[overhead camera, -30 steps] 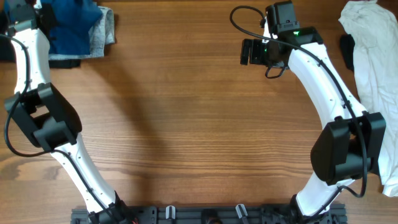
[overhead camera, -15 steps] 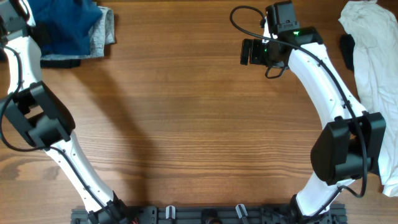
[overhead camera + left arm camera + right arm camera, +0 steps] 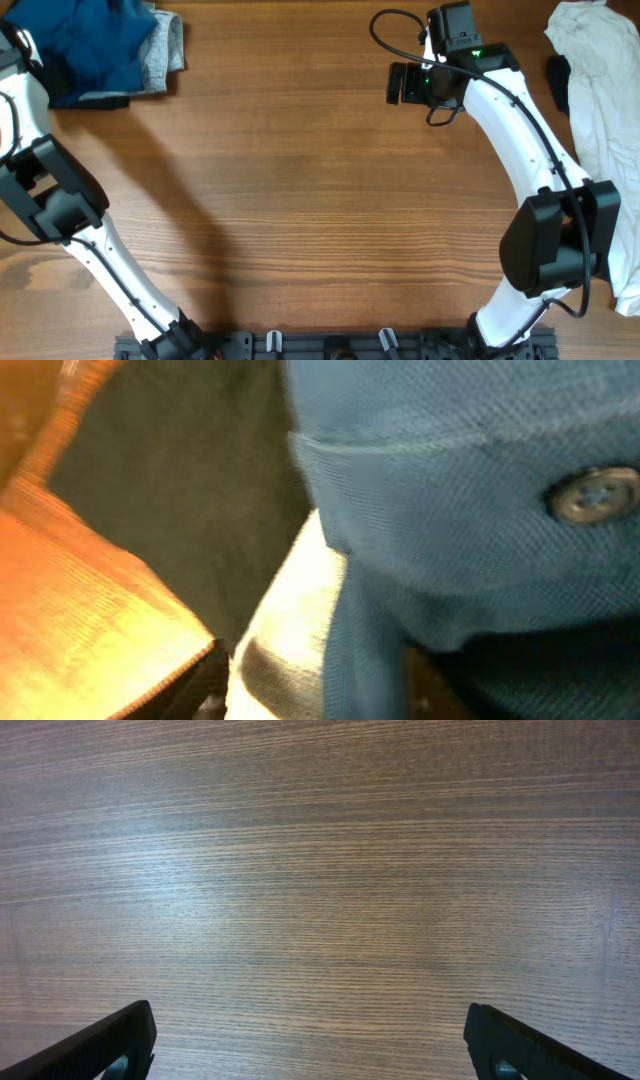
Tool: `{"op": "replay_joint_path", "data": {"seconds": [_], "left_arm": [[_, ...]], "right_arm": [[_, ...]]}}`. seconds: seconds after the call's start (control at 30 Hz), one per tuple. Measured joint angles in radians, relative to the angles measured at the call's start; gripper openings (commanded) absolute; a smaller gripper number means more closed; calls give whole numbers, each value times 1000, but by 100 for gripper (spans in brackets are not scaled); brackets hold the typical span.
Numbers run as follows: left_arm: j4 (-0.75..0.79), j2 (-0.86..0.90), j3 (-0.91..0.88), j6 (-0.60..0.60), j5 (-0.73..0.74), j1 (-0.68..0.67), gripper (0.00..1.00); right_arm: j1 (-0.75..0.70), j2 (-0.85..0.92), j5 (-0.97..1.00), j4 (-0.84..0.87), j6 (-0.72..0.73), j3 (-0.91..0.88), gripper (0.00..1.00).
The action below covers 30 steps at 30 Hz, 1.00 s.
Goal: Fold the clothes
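Observation:
The clothes (image 3: 100, 45), a deep-blue top, lie bunched at the table's far left corner in the overhead view. The left arm (image 3: 30, 90) reaches to their left edge, and its end runs off the frame. In the left wrist view blue cloth with a dark brownish button (image 3: 595, 495) fills the right half of the frame close up, and a strip of it hangs down over the jaw area. The left fingers cannot be made out. My right gripper (image 3: 400, 83) hovers open over bare wood far to the right, with both fingertips (image 3: 120, 1040) apart and nothing between them.
A pale grey-blue piece (image 3: 172, 50) lies under the blue top's right side, and a dark cloth (image 3: 100, 100) sticks out below it. A light cloth (image 3: 290, 640) shows under the blue in the left wrist view. A white garment (image 3: 600, 100) drapes along the right edge.
The left arm has come down at the blue top's left edge. The top's left part has shifted and spread slightly leftward. The right arm has not moved.

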Motion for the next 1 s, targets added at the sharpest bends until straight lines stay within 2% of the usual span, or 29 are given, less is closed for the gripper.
{"op": "replay_joint_path", "data": {"seconds": [0.27,0.37,0.43,0.6,0.77,0.97,1.0], "left_arm": [[62,-181,-2,-47,-19,-60,56],[109,-242,1,-79,-18,-113,43],[137,-258,6,-97,-17,-149,29],[202,-232,7,-108,11,-202,24],[280,-145,7,-108,59,-195,26],[399,10,7,-135,80,-190,42],[417,39,7,-147,82,-190,47]], "right_arm": [[0,0,0,0,0,0,100],[0,0,0,0,0,0,100],[0,0,0,0,0,0,100],[0,0,0,0,0,0,100],[0,0,0,-1,-18,0,100],[0,0,0,-8,-35,0,100],[0,0,0,-10,-35,0,99]]}}
